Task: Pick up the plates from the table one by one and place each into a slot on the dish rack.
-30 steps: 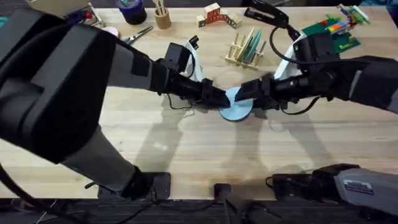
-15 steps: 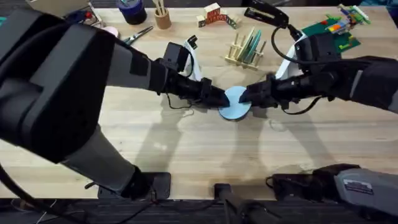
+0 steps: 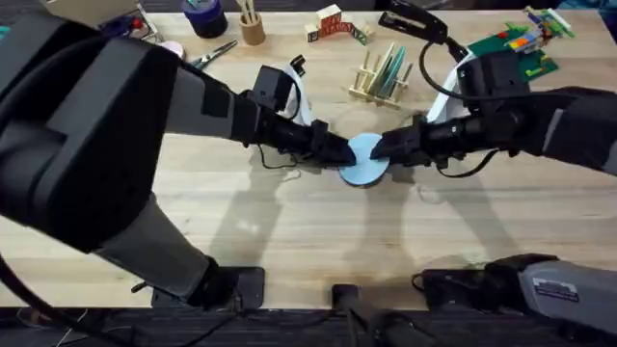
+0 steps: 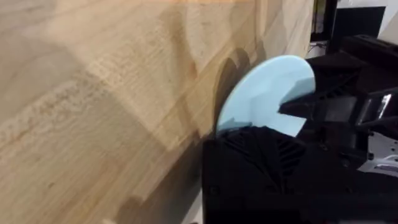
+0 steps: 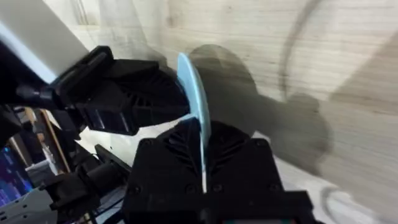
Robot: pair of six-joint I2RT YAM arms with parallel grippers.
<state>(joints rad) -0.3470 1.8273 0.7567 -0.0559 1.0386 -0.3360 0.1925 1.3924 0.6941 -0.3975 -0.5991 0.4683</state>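
Table: a light wooden butcher-block table (image 3: 289, 231) with plank grain runs across the overhead view, the two arm bases at its near edge
Light blue plate: the light blue plate (image 3: 366, 159) sits mid-table between the two grippers, well short of the rack; in the wrist views it stands on edge, tilted, its lower rim at or just above the wood, though I cannot tell if it touches
Left gripper: the left gripper (image 3: 337, 154) reaches in from the plate's left; its black fingers (image 4: 261, 155) are closed on the plate's rim, as the left wrist view shows
Right gripper: the right gripper (image 3: 386, 149) comes in from the plate's right; in the right wrist view its two black fingers (image 5: 168, 155) pinch the thin blue edge between them
Dish rack: the dish rack (image 3: 378, 79) stands farther back, just beyond the grippers, with what looks like a pale green plate (image 3: 393, 66) upright among its pegs
Far edge: scissors (image 3: 214, 53), a cup (image 3: 253, 27) of sticks, toy blocks (image 3: 333, 24) and a green brick build (image 3: 516, 43) lie along the back
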